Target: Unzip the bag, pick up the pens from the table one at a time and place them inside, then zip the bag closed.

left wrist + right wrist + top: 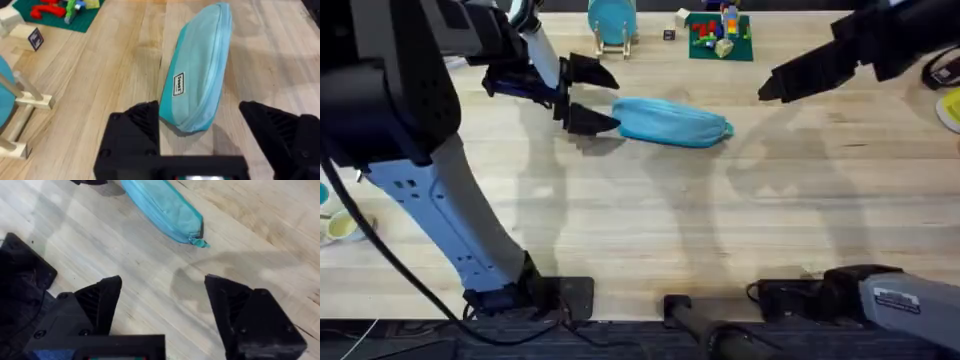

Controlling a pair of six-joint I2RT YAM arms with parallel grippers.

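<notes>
Left end effector point(582, 95) gapes, straddling bag point(672, 122) end.

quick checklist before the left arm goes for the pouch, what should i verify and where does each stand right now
1. Left gripper open: ok, jaws spread wide.
2. Left gripper lined up with the light blue soft fabric pencil pouch: ok, its near end sits between the fingers in the left wrist view.
3. Pouch lying flat on the pale wooden plank table: ok.
4. Zipper state: closed along the visible length; teal pull tab at the far end.
5. Right gripper clear of the pouch: ok, hovering apart, open.
6. Pen inside the pouch: cannot tell.
</notes>
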